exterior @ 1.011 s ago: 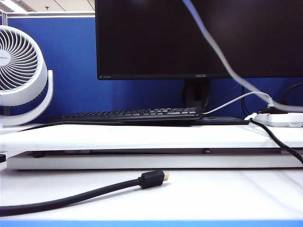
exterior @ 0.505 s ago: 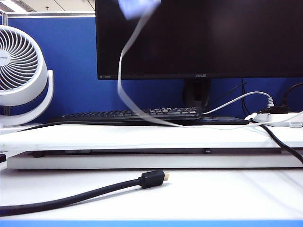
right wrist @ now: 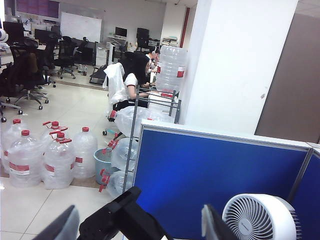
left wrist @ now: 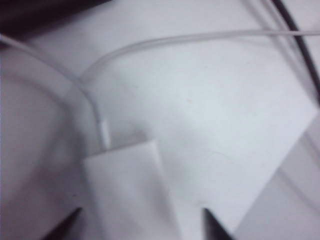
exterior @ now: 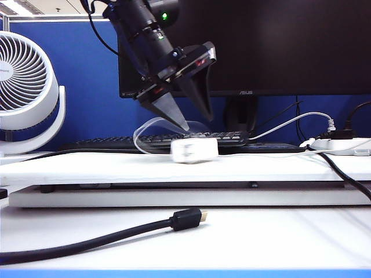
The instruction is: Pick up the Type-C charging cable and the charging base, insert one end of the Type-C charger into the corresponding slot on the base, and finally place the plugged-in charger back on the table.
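The charging base (exterior: pixel 194 150), a small white block, sits slightly blurred on the white table (exterior: pixel 87 168) in front of the keyboard. The Type-C charging cable (exterior: pixel 139 136) loops out of it to the left; its plug (left wrist: pixel 105 136) is seated in the base (left wrist: pixel 130 190). My left gripper (exterior: pixel 196 120) hangs just above the base, fingers apart and touching nothing. In the left wrist view the left gripper (left wrist: pixel 141 220) straddles the base with a gap on each side. My right gripper (right wrist: pixel 137 225) is open and empty, raised and facing the office; it is not in the exterior view.
A black keyboard (exterior: pixel 151 141) and a monitor (exterior: pixel 261 46) stand behind the base. A white fan (exterior: pixel 26 87) is at the left, a power strip (exterior: pixel 342 145) with a white cord (exterior: pixel 295 120) at the right. A black gold-tipped cable (exterior: pixel 185 220) lies in front.
The cable swung through the air with no arm in view; now the left arm has come down into view, the base rests on the table and the jaws stand apart above it.
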`<act>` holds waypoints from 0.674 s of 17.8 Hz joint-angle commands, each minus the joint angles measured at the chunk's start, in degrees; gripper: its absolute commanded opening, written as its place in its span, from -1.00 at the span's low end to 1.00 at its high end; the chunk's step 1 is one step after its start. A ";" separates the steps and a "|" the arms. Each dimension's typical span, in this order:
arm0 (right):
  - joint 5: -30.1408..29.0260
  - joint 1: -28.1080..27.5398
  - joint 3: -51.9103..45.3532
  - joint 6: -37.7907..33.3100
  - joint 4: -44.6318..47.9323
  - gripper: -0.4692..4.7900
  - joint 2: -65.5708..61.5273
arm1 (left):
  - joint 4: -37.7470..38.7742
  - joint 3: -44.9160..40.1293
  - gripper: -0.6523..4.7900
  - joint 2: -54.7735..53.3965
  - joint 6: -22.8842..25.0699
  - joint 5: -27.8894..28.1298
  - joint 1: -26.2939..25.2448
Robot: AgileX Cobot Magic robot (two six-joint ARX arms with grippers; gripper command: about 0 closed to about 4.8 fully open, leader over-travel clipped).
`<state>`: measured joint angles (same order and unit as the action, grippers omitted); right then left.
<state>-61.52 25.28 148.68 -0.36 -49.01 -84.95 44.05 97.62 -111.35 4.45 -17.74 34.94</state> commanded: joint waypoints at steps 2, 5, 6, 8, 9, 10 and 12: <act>2.91 0.00 0.09 0.44 -0.92 0.42 0.09 | -0.33 0.31 0.71 0.48 -0.44 2.51 0.02; 7.96 0.00 0.04 0.46 -2.45 0.30 -0.11 | 0.31 0.57 0.21 3.96 -1.92 2.51 0.02; 8.85 0.02 0.00 0.46 -2.86 0.14 -0.17 | -0.04 0.57 -0.17 5.49 -1.92 2.51 0.02; 10.29 0.00 0.00 0.66 -3.63 -0.32 -0.33 | -1.05 0.59 -0.71 9.42 -1.92 2.51 0.00; 10.71 0.00 0.00 0.66 -4.02 -0.67 -0.48 | -1.46 0.59 -0.78 11.93 -1.90 2.49 -0.02; 12.00 0.00 0.00 0.59 -4.81 -0.84 -0.48 | -1.77 0.59 -0.78 14.23 -1.88 2.49 -0.02; 18.69 0.02 0.00 0.59 -9.68 -0.84 -0.39 | -2.34 0.61 -0.78 19.61 -1.84 1.84 0.00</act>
<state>-46.98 25.28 148.59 0.27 -55.53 -85.58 42.59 97.91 -94.15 2.57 -15.33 34.89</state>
